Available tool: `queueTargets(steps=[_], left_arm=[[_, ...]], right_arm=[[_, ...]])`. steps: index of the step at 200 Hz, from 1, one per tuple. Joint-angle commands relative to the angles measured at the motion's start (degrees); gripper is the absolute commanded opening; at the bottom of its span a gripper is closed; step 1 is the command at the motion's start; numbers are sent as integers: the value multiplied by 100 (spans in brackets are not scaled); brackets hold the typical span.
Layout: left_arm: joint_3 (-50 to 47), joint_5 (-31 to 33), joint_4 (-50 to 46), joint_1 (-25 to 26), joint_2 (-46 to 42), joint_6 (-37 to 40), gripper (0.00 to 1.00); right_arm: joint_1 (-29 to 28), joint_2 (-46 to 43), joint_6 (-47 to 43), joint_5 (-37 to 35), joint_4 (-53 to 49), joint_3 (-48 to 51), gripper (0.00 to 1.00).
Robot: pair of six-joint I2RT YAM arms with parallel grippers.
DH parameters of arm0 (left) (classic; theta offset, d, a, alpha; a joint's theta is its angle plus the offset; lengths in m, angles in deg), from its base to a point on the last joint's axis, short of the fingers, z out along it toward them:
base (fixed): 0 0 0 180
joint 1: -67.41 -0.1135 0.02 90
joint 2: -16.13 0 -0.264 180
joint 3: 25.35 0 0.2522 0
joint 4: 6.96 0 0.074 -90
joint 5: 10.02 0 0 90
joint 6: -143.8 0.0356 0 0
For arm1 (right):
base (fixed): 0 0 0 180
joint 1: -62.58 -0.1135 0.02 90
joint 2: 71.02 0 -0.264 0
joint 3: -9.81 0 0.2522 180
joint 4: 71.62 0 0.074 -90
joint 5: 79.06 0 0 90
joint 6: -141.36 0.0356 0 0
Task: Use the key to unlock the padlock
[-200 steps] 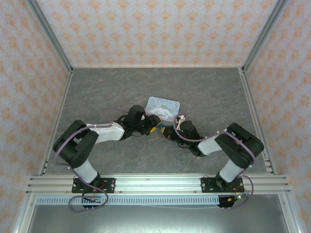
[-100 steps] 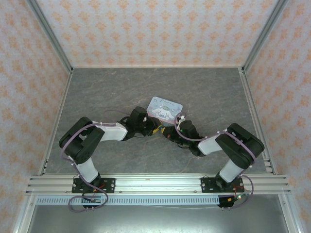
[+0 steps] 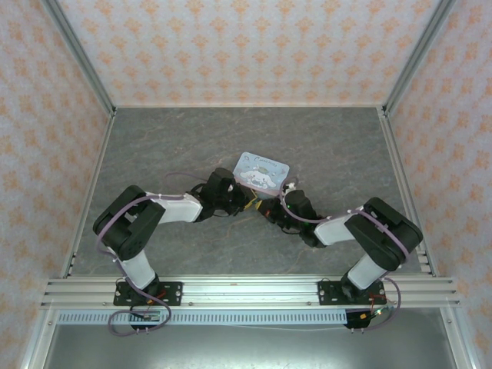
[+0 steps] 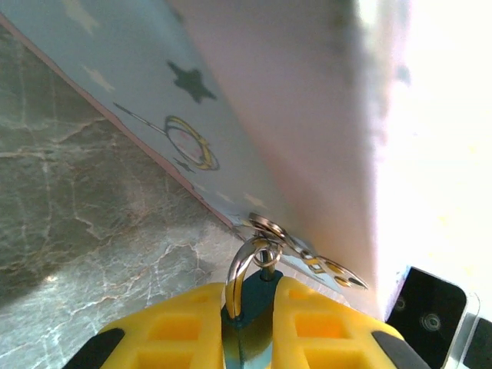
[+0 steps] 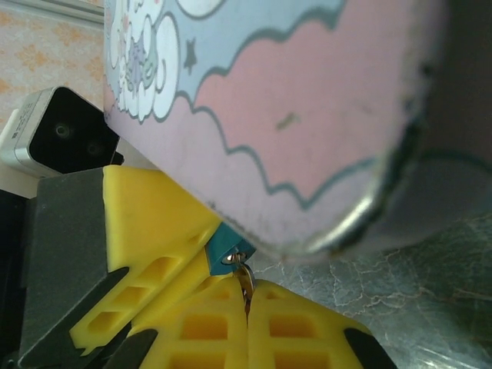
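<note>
**A:** What is the setting?

**B:** A dark grey, marble-veined table [image 3: 169, 146] boxed in by peach-patterned walls [image 3: 246, 46]. Both arms reach toward the middle and meet at the near edge of a light blue, cartoon-printed metal tin [image 3: 263, 167].

**A:** Where is the lock?

**B:** The small dark teal padlock [image 4: 250, 327] sits right at the tin's edge. In the left wrist view its curved metal shackle [image 4: 240, 269] runs up to a small metal ring [image 4: 267, 227] on the tin.

**A:** And the left gripper?

**B:** The left gripper [image 4: 250, 300] has its jaws drawn in on the padlock's body. The teal block fills the narrow gap between the two yellow fingers [image 4: 181, 327], and the shackle end points at the tin.

**A:** The other one?

**B:** The right gripper [image 5: 247, 304] has its yellow pads pressed flat together, with the thin, silvery metal key [image 5: 244, 280] pinched in the seam. The key's tip meets a small metal fitting on the padlock's near face. How far in it is, I cannot tell.

**A:** How do the two stand to each other?

**B:** Almost nose to nose, just in front of the tin. In the right wrist view a left finger lies against the teal body, just beside the right pads. From above, lock and key are too small to make out.
</note>
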Motion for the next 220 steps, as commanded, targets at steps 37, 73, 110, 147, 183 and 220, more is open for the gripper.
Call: queueTargets(steps=[37, 73, 110, 147, 183, 220], left_arm=[[273, 127, -812, 87, -409, 179, 0], [311, 152, -963, 88, -524, 137, 0], [357, 129, -1116, 88, -644, 48, 0], [401, 221, -1401, 88, -827, 83, 0], [447, 233, -1554, 88, -931, 92, 0], [567, 214, -1712, 87, -971, 124, 0]], right_arm=[[-42, -1245, -982, -744, -1830, -112, 35], [-42, -2231, -1930, -1396, -3048, -38, 47], [-42, -3315, -3175, -1713, -3597, 106, 46], [-350, -4160, -4303, -1899, -4099, 86, 45], [-955, -4416, -5225, -2475, -4092, 198, 45], [-1649, -4070, -6459, -3115, -3883, 176, 43]])
